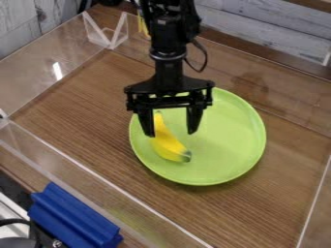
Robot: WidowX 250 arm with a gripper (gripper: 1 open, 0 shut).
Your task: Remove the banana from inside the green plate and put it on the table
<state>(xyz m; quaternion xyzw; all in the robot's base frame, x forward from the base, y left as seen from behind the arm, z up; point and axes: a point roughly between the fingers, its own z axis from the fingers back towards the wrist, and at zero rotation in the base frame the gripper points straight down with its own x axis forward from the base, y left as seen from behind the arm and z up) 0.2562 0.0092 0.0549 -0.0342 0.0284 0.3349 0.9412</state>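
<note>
A small yellow banana (pixel 168 143) with a dark tip lies in the left half of the lime-green plate (pixel 233 145), which rests on the brown wood-grain table (pixel 77 126). My black gripper (pixel 169 125) hangs straight down over the plate with its fingers spread wide. The left fingertip (pixel 146 127) stands left of the banana's upper end and the right fingertip (pixel 195 123) stands right of it. The banana's upper end sits between the fingers, and nothing is pinched.
Clear acrylic walls (pixel 39 58) border the table on all sides. A blue object (pixel 72 218) sits outside the front wall at the lower left. A clear triangular stand (pixel 110 34) is at the back to the left of the arm.
</note>
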